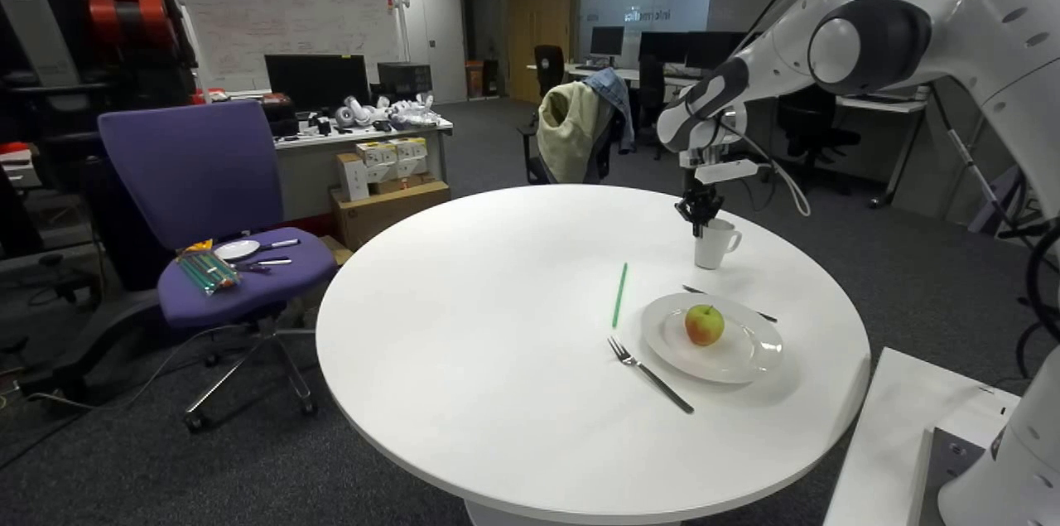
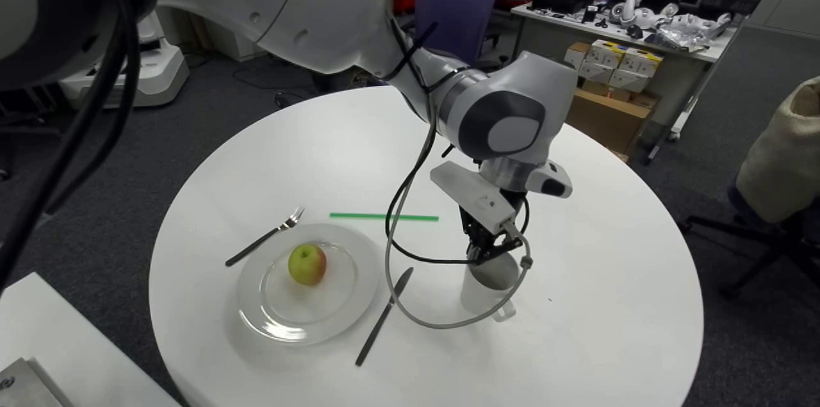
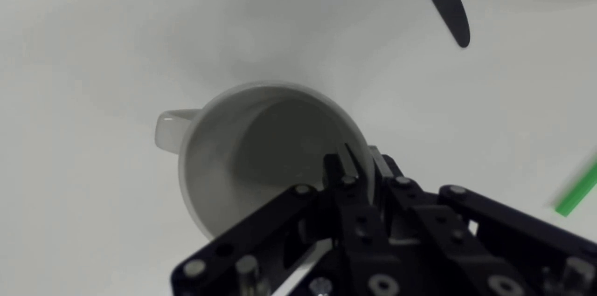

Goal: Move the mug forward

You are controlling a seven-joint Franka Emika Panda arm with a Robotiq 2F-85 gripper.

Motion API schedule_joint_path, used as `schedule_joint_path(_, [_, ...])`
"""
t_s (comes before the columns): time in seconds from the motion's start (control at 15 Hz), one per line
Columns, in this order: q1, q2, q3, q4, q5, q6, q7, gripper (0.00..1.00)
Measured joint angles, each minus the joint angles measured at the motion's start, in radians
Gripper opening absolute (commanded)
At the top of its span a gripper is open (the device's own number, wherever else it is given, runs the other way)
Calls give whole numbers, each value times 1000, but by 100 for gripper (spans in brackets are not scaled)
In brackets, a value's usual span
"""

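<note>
The white mug [image 1: 712, 249] is upright near the far right part of the round table in an exterior view; it also shows in an exterior view [image 2: 479, 296]. Its base touches the table. My gripper [image 1: 700, 229] comes down from above onto its rim. In the wrist view the gripper [image 3: 361, 156] has one finger inside the mug [image 3: 205, 165] and one outside, closed on the wall. The handle [image 3: 173, 129] sticks out on the side away from the fingers. The near part of the rim is hidden behind the fingers.
A white plate [image 1: 749, 356] with an apple [image 1: 704, 325] lies near the mug. A knife [image 2: 384, 317] lies between plate and mug. A fork [image 1: 650, 375] and a green straw [image 1: 619, 296] lie beside the plate. The round table's edge [image 1: 861, 344] curves around them.
</note>
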Motion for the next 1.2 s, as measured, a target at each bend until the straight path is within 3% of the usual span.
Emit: schedule_joint_path(1.2, [106, 3, 32, -7, -183, 36, -208, 2])
